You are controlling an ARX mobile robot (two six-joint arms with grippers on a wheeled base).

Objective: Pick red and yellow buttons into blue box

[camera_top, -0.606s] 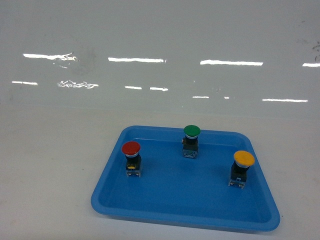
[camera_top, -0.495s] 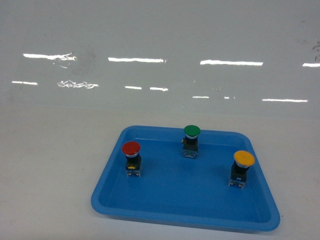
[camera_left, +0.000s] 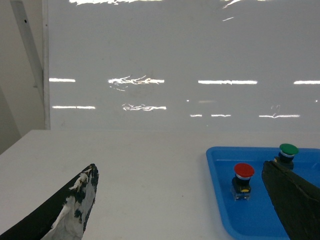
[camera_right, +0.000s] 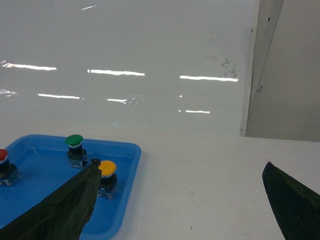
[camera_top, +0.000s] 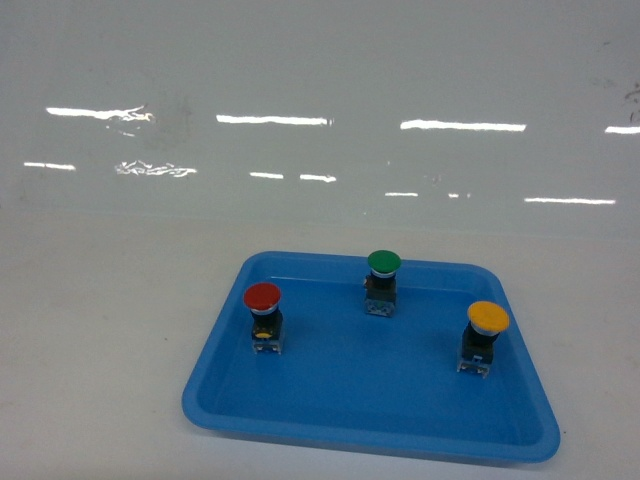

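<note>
1. Red button and yellow button are seen standing upright in a shallow blue tray on the white tabletop; a green button stands between them, toward the tray's far edge.
2. No arm or finger is caught in the head view.
3. In the left wrist view, the left fingers are held wide apart, with bare tabletop, part of the tray and the red button seen between them.
4. The red button is seen just inside the left gripper's right-hand finger, beyond its tip and not touched by it; the green button sits close above that finger's tip.
5. In the right wrist view, the right fingers are likewise spread wide and hold nothing.
6. The yellow button appears right beside the tip of the right gripper's left-hand finger; whether they touch cannot be told. The green button lies just beyond that tip, and the red button is cut off at the picture's left edge, outside the finger.
7. The tray's corner lies within the gap between the right fingers.
</note>
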